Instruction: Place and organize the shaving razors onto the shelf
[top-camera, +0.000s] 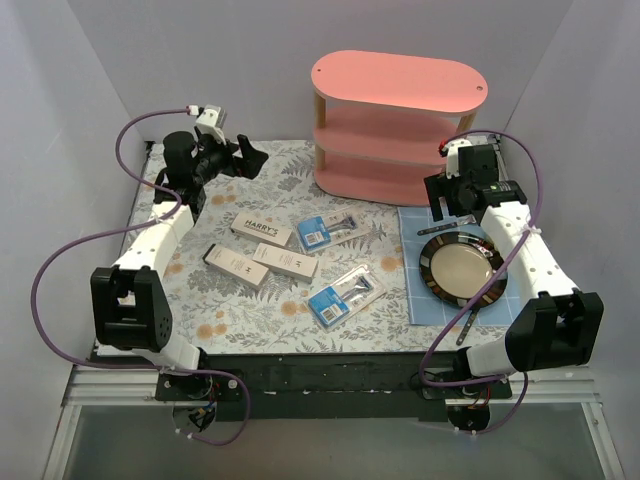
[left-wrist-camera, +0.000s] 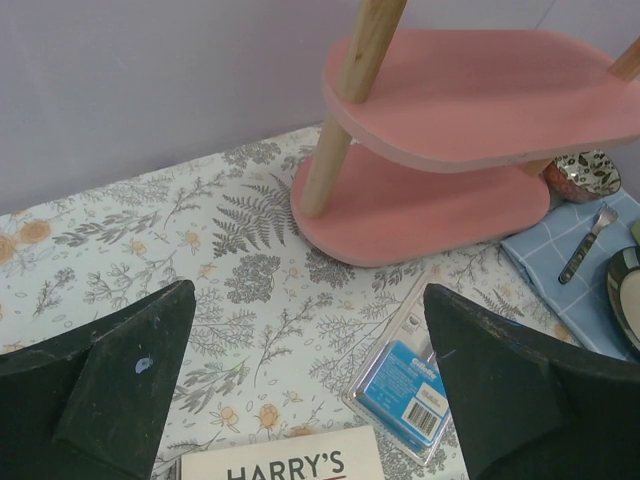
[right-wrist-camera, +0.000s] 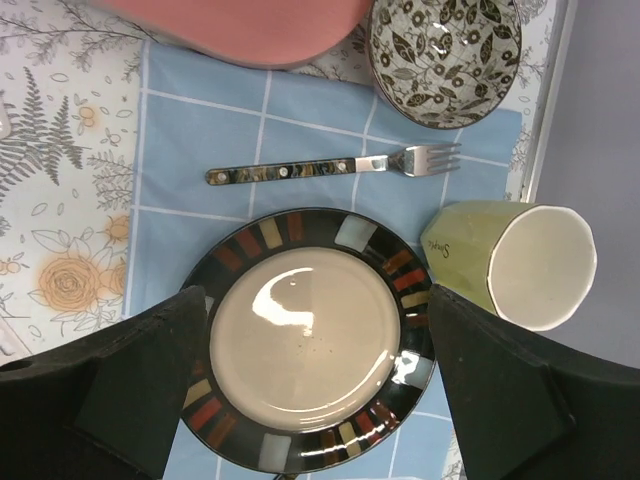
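Overall, the floral-printed table (top-camera: 250, 325) sits boxed in by pale lilac walls (top-camera: 60, 90) at its left, far and right edges. Left of centre lie three white boxes: one (top-camera: 262, 230) farther back, and two (top-camera: 237, 265) (top-camera: 285, 260) close together nearer the front. Two blue-carded packs rest flat beside them, one (top-camera: 328, 229) just right of the far box and one (top-camera: 345, 294) closer to the near edge. None of them is on the shelf (top-camera: 400, 85), which stands pink and three-tiered at the far edge, right of centre. A blue cloth (top-camera: 415, 225) runs along the right edge. It carries a dark-rimmed plate (right-wrist-camera: 300, 340), with a fork (right-wrist-camera: 330, 168) just beyond it. A patterned bowl (right-wrist-camera: 445, 45) sits towards the far right corner and a green cup (right-wrist-camera: 515, 262) stands upright beside the plate.

The left gripper (left-wrist-camera: 310, 390) hangs over the far left part of the table, fingers spread wide, gripping nothing and touching nothing. The right gripper (right-wrist-camera: 320, 380) hovers above the plate, likewise spread wide and empty.
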